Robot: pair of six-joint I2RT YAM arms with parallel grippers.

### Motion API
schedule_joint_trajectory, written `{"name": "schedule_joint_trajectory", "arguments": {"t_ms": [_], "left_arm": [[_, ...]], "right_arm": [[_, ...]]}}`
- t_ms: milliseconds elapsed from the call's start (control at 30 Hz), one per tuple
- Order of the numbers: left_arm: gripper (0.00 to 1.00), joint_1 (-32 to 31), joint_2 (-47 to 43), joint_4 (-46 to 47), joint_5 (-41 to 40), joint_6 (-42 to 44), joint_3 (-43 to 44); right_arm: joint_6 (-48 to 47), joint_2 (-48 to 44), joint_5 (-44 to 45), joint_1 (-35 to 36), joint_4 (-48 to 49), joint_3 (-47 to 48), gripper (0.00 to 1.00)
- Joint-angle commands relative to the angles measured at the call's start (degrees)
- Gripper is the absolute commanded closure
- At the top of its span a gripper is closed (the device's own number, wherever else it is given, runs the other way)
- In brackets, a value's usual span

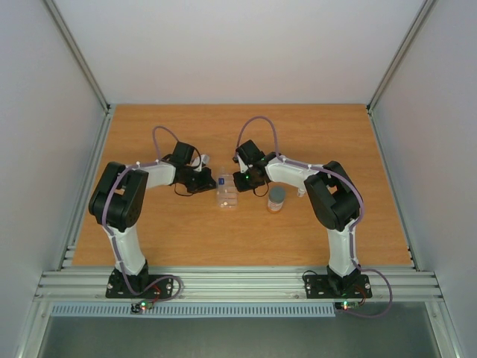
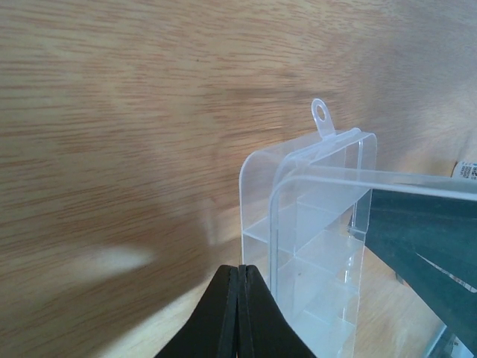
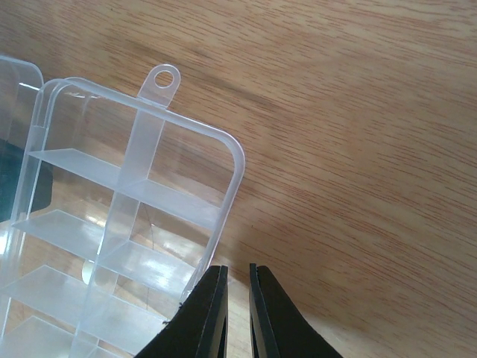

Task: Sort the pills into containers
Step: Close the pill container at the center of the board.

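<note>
left gripper (image 2: 239, 313) is sitting at the pill box's (image 1: 226, 191) left edge, fingers pressed together on nothing. the box is lying mid-table between both arms, long axis running near-to-far. right gripper (image 3: 237, 313) is hovering equally close at its right edge, fingers nearly touching, pinching nothing i can see.

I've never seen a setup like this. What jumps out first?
Two black-and-white arms bend inward over a wooden table, their grippers nearly meeting at a clear plastic pill box mid-table. The left gripper sits shut at the box's left edge, the right gripper by its right edge. A grey-capped bottle stands just right of the box.
</note>
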Motion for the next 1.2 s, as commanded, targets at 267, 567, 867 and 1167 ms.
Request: {"name": "schedule_joint_trajectory", "arguments": {"t_ms": [267,567,867,1167], "left_arm": [[1.0,-0.3,-4.2,-1.0,1.4,-0.6,0.2],[1.0,-0.3,-5.2,-0.9,1.4,-1.3,-0.3],[1.0,-0.3,-5.7,-0.6,1.6,-1.7,-0.5],[1.0,-0.3,-6.0,-0.6,1.9,-1.9,-0.3]], "right_arm": [[-0.5,-0.4,-1.0,0.0,1.0,-1.2,0.89],[-0.2,-0.9,-0.9,0.0,1.0,-1.6,0.89],[-0.2,-1.1,-1.2,0.0,0.5,-1.6,0.88],[0.1,-0.7,-1.4,0.0,0.2,-1.4,0.88]]}}
